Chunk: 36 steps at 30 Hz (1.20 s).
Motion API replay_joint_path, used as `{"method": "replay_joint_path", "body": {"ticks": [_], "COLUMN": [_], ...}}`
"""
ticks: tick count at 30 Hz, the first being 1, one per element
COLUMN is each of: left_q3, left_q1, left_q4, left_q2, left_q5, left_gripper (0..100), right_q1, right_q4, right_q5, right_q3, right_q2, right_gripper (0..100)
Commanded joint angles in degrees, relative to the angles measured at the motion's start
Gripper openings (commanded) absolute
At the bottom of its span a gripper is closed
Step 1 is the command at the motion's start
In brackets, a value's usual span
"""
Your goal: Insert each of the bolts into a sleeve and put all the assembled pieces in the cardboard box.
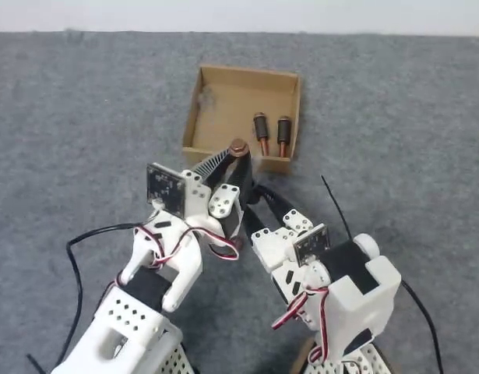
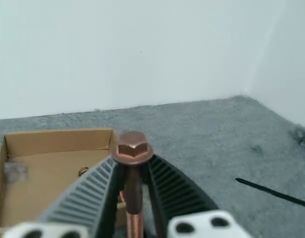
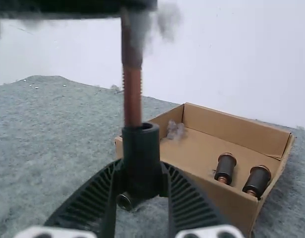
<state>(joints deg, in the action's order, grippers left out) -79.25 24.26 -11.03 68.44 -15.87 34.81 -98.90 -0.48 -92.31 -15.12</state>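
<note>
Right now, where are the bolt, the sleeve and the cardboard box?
bolt (image 2: 134, 148), left wrist view, on its hexagonal head.
sleeve (image 3: 141, 161), right wrist view, on its dark side.
cardboard box (image 1: 227, 109), high view, on its bare floor.

a bare robotics test corner, likely a lab — plain white wall (image 2: 142, 49), grey carpet-covered desk (image 1: 83, 101), two white printed arms (image 1: 157, 269) with exposed wiring (image 1: 165, 248).
</note>
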Motion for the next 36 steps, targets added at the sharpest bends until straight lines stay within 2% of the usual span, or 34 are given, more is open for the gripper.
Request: {"method": "replay_joint_path", "body": {"ticks": [1,36], "left_q3": [-1.89,-2.95], "left_q1": [0.26,-0.62], "left_q4": [9.58,7.03], "left_q2": [2.2,2.2], "left_q5": [-4.92,-5.01], "left_gripper": [1,1], "right_q1": [0.22,-1.54], "right_q4": [-1.45,-1.54], "right_q5": [1.05,1.05], "right_q3": [-0.62,-0.53], "right_q2": [1.01,1.1], "right_gripper": [0.6,0.6]}}
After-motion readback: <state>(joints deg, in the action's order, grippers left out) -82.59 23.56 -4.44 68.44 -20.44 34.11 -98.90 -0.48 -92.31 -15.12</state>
